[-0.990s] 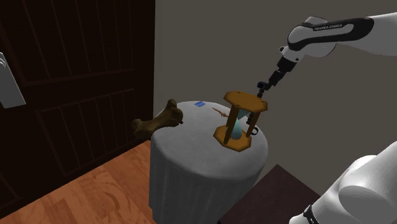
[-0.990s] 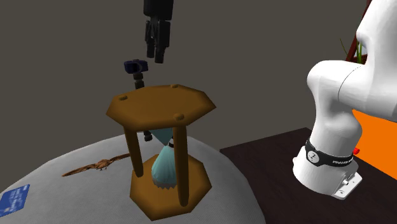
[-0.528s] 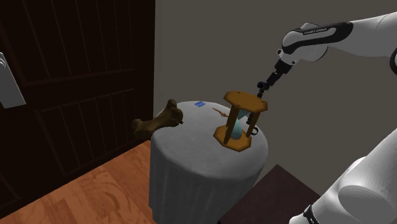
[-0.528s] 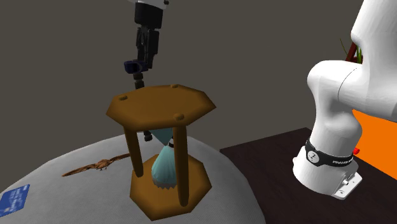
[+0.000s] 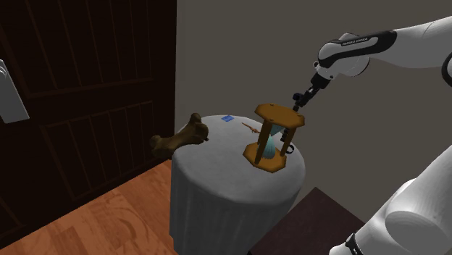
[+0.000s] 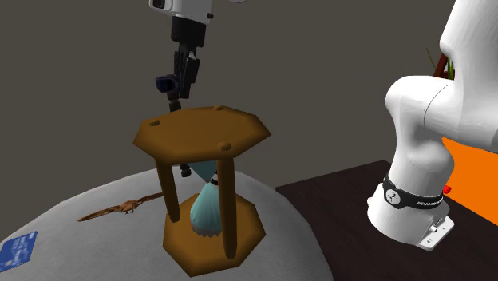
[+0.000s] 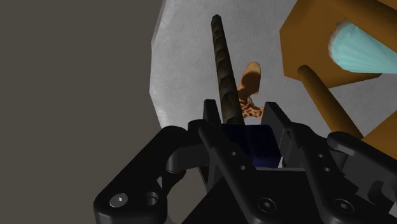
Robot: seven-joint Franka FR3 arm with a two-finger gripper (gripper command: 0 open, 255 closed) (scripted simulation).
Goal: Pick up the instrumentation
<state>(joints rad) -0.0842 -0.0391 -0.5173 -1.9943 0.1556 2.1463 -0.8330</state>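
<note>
Wrist view | black two-finger gripper (image 7: 247, 124) narrowed onto the dark blue block head of the slim dark ridged-rod instrument (image 7: 222, 60), apparently clasping it | gripped high, likely because 1 orange-brown octagonal-plated hourglass (image 6: 203, 132) crowds the stem | instrument upright on round grey matte table (image 5: 217, 181), just behind the hourglass.

The room looked dim to me. The worktop (image 5: 217, 156) was softly lit, and the door (image 5: 87, 87) was very dark.
</note>
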